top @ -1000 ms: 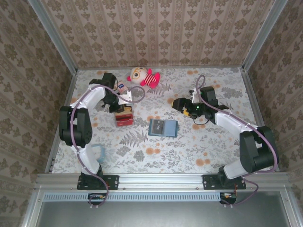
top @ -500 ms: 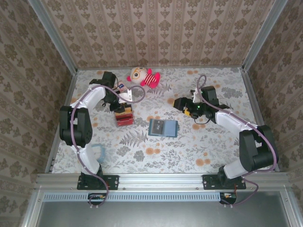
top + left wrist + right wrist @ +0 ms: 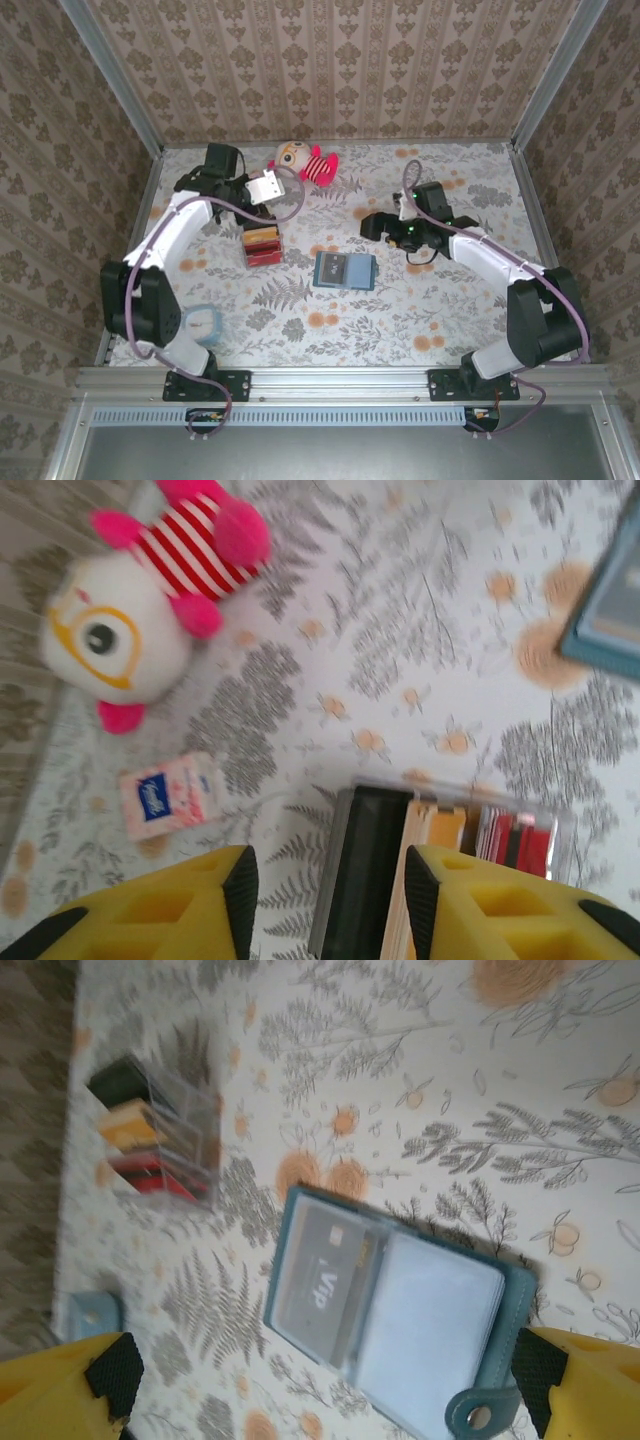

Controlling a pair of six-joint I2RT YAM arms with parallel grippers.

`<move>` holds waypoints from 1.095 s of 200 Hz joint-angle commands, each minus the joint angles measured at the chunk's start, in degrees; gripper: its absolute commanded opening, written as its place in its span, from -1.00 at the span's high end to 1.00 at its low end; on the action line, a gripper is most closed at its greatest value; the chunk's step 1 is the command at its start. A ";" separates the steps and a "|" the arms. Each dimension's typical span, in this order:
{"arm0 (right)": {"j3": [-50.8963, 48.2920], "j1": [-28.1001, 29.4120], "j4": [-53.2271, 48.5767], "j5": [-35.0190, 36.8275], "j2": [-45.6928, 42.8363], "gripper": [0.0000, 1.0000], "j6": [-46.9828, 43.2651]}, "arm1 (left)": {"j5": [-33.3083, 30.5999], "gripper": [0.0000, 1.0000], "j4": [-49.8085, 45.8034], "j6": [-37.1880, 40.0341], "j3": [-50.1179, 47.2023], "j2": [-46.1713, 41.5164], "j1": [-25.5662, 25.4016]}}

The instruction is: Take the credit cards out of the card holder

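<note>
The card holder point(image 3: 345, 271) lies opened flat near the middle of the tabletop point(image 3: 430, 310), its teal edge and snap tab showing in the right wrist view, with a grey card point(image 3: 318, 1282) marked "Vip" tucked in one pocket. The right hand point(image 3: 328, 1378) hovers over it with its fingers spread wide and nothing between them. The left hand point(image 3: 327, 872), part open and empty, hangs above a clear box point(image 3: 262, 245) of black, tan and red cards, with a plush toy point(image 3: 300, 162) just beyond it.
</note>
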 commanded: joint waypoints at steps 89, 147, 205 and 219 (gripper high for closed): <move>16.34 23.08 -18.17 29.70 15.68 -0.69 0.30 | -0.44 -1.00 26.55 -33.34 -20.97 -15.83 -5.15; 21.47 24.13 -21.44 34.78 25.26 -0.60 3.34 | -6.76 -1.00 28.88 -45.23 -29.66 -27.04 -6.53; 22.38 24.00 -24.28 35.82 30.45 -0.58 3.51 | -25.70 -1.00 22.82 -63.46 -31.60 -32.56 -9.06; 21.62 23.69 -24.00 34.81 31.09 -0.57 3.83 | -32.56 -1.00 18.93 -71.80 -30.18 -32.50 -8.97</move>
